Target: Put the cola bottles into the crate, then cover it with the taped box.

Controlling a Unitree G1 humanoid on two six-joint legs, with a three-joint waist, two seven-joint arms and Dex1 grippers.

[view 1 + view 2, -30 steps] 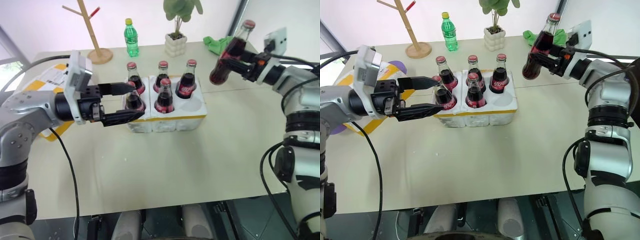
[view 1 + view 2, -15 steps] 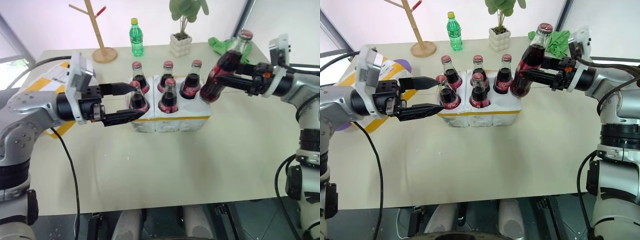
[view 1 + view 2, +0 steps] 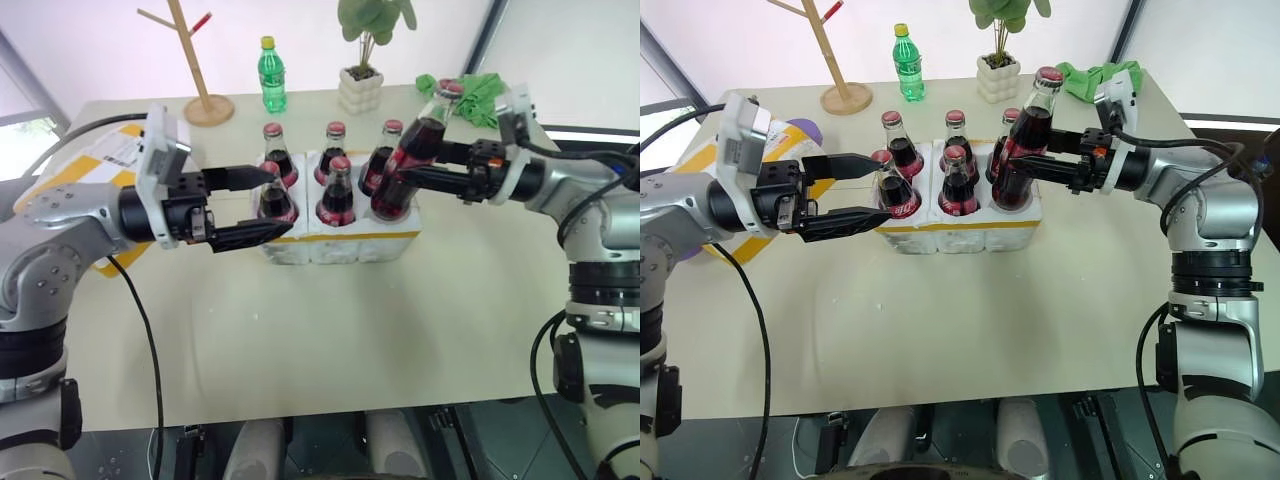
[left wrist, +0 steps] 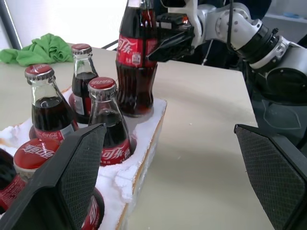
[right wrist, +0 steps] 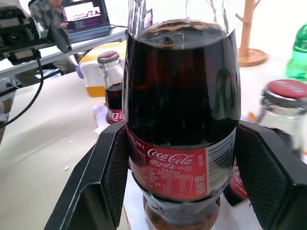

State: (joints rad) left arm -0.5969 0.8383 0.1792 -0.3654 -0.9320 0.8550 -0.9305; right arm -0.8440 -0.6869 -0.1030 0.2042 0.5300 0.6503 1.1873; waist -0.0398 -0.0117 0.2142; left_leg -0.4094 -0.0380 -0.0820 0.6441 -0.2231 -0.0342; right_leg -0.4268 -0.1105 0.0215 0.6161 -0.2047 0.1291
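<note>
Now, around you: five bottles [image 3: 958, 184] fill the crate [image 3: 970, 228]; green bottle [image 3: 902, 62] behind.
Held bottle [image 3: 1022, 140]: tilted, cap up-right.
Right gripper [image 3: 1035, 170]: pinching it.
Left gripper [image 3: 855, 190]: spread.

Head stereo pair: high, facing down over the crate [image 3: 335, 235]; left wrist camera: low beside the crate; right wrist camera: close on the held bottle [image 5: 181, 124]; all share the crate.

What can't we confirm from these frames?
- Sixth hole of the crate: head views, hidden behind the held cola bottle; seated or not, cannot tell.
- Taped box: left arm covers most.
- Held bottle's neck: right wrist view, cut off by the top edge; right pincer grips its label.
</note>
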